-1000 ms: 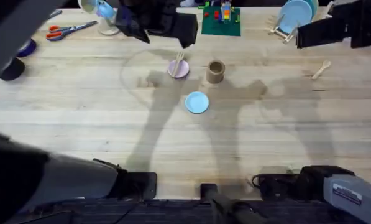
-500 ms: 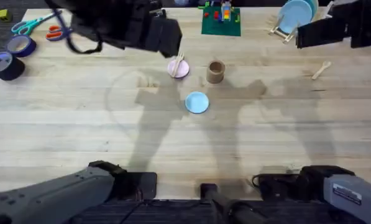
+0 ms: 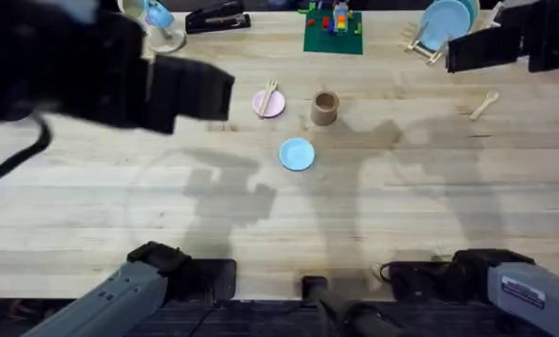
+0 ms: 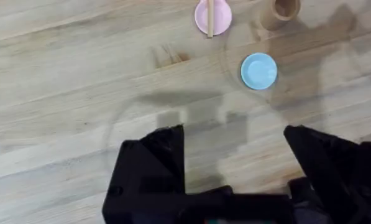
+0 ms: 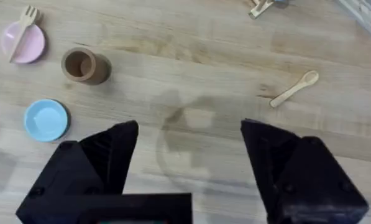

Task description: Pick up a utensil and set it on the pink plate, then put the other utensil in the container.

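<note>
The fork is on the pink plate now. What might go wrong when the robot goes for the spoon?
The spoon lies flat on the table, thin and small, so the open right gripper might slip off it or push it away. The cup has a narrow mouth and stands close to the pink plate, so a poor drop could miss or tip it. The fork sticks out past the plate's rim, so a bump might knock it off.
</note>
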Action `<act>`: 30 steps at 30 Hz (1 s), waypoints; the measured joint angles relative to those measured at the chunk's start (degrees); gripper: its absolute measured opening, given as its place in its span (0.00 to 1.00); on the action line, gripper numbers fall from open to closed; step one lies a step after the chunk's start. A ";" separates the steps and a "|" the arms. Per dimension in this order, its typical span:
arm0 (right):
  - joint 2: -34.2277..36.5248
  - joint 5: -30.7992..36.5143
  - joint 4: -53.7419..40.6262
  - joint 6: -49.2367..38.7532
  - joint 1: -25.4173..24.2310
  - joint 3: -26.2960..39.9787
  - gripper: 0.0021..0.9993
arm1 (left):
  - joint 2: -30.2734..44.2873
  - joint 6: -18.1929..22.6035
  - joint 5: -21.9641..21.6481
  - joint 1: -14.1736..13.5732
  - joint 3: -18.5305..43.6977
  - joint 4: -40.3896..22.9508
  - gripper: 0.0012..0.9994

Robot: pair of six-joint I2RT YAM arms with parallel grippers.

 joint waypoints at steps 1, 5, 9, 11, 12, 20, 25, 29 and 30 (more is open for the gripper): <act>0.00 0.00 0.00 0.00 0.00 0.00 0.99 | -0.95 0.00 0.01 0.00 0.00 -0.22 0.97; 0.00 0.00 0.00 0.00 0.00 0.00 0.99 | -3.60 0.00 0.00 0.00 0.17 -2.87 0.97; 0.00 -0.02 0.00 0.00 0.00 0.00 0.99 | -4.23 0.03 0.00 0.00 0.26 -4.10 0.97; 0.00 -0.01 0.00 0.00 0.00 0.00 0.99 | -4.23 0.61 0.04 0.00 0.26 -4.07 0.97; 0.00 -0.02 0.00 0.00 0.00 0.00 1.00 | -4.23 1.31 0.07 0.00 0.26 -4.10 0.97; 0.00 -0.21 -1.00 0.00 0.00 0.00 1.00 | -4.01 7.69 2.00 0.00 0.26 -2.49 0.97; 0.00 0.32 -5.19 1.93 0.00 0.00 1.00 | -4.01 8.77 2.21 0.00 0.26 -2.35 0.97; 0.00 6.71 -5.60 10.03 -0.02 0.00 1.00 | -4.01 9.01 2.21 0.00 0.26 -2.35 0.97; 0.00 9.24 -5.62 12.99 -0.13 0.00 1.00 | -4.01 9.03 2.21 0.00 0.26 -2.35 0.98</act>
